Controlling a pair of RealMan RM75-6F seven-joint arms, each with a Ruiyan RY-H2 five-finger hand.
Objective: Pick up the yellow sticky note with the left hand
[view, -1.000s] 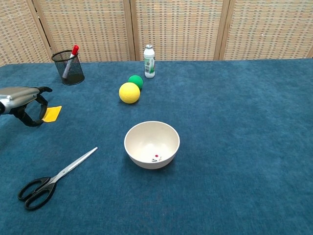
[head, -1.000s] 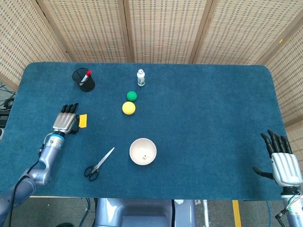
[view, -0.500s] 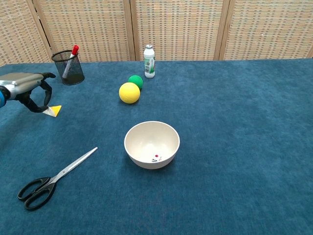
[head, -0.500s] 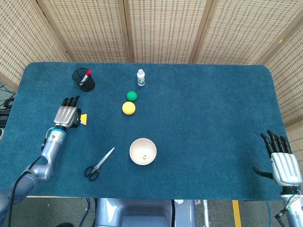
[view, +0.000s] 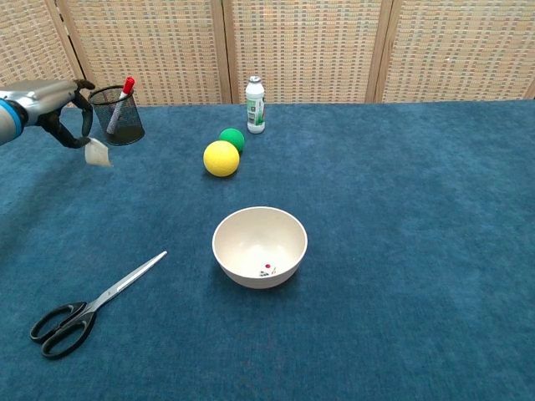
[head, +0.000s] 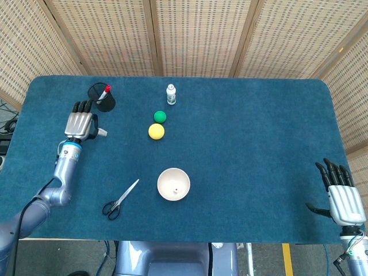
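Observation:
The sticky note hangs off the table, pinched under the fingers of my left hand, with its pale underside turned toward the chest camera. From the head view the left hand sits over the table's left side, just in front of the pen cup, and the sticky note sticks out at its right as a small pale flap. My right hand stays at the front right corner, fingers spread and holding nothing; the chest view does not show it.
A black mesh pen cup with a red-capped pen stands right beside the left hand. Further right are a small bottle, a green ball and a yellow ball. A white bowl and scissors lie nearer the front.
My left hand closed on the sticky note and rose with it, moving back toward the pen cup. The note left the cloth and now shows its pale side. The right hand stayed put.

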